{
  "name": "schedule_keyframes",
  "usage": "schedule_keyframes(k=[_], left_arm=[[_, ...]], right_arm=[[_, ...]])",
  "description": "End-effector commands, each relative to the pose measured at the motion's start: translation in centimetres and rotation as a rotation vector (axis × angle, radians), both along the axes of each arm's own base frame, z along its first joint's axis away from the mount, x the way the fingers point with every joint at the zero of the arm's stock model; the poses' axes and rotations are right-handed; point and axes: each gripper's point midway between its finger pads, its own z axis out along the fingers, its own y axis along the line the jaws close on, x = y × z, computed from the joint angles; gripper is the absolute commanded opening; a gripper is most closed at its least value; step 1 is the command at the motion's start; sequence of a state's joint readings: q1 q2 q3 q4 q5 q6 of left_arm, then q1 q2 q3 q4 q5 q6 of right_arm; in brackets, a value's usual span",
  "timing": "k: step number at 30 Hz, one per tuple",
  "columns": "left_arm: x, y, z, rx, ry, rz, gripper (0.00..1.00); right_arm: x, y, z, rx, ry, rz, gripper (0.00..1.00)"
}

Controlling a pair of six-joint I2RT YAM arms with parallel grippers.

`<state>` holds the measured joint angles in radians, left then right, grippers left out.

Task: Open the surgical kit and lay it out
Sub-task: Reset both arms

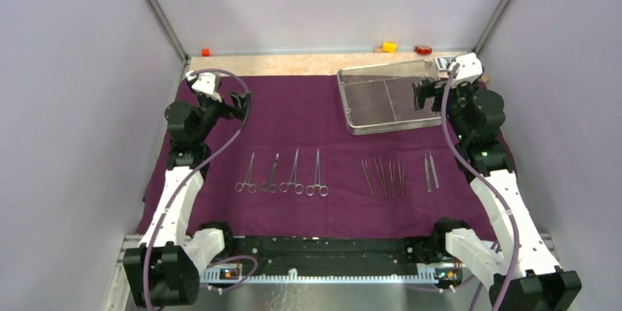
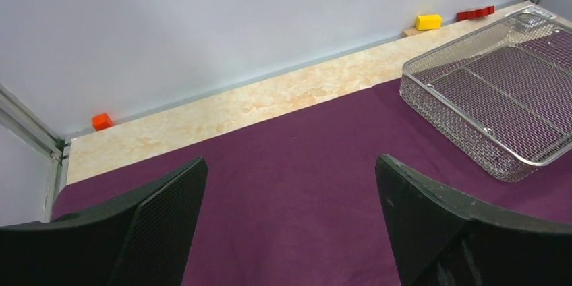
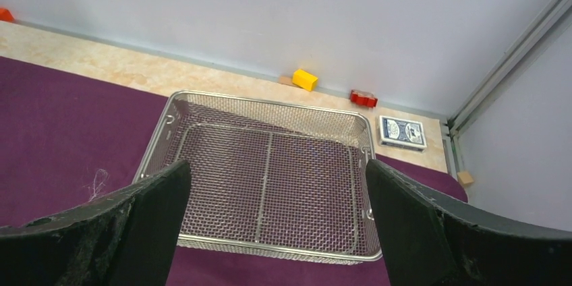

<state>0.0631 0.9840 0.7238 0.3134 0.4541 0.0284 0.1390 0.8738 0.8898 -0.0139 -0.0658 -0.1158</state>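
The dark purple cloth wrap [image 1: 293,116] lies spread flat over the table. The silver wire-mesh tray [image 1: 389,97] stands empty on its far right part; it also shows in the left wrist view [image 2: 499,90] and the right wrist view [image 3: 270,171]. Several ring-handled clamps [image 1: 282,175] lie in a row on the near left of the cloth. Several tweezers [image 1: 396,175] lie in a row on the near right. My left gripper [image 1: 238,102] is open and empty above the cloth's far left. My right gripper [image 1: 422,96] is open and empty at the tray's right end.
A bare beige table strip [image 1: 293,64] runs behind the cloth. On it are an orange block [image 1: 206,52], a yellow block [image 1: 389,47], a red block [image 1: 423,50] and a blue-white card packet [image 3: 401,131]. Grey walls enclose the back and both sides.
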Motion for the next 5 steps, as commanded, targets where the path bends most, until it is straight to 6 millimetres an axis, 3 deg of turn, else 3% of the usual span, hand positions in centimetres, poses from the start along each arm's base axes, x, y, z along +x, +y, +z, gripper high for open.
schedule_keyframes(k=[1, 5], left_arm=[[-0.24, -0.38, 0.96, 0.007, -0.031, -0.023, 0.99], [-0.27, -0.58, 0.66, 0.002, -0.021, -0.035, 0.99]], right_arm=[[-0.08, 0.77, 0.89, -0.007, -0.044, 0.032, 0.99], [-0.04, 0.92, 0.79, -0.009, -0.039, 0.038, 0.99]])
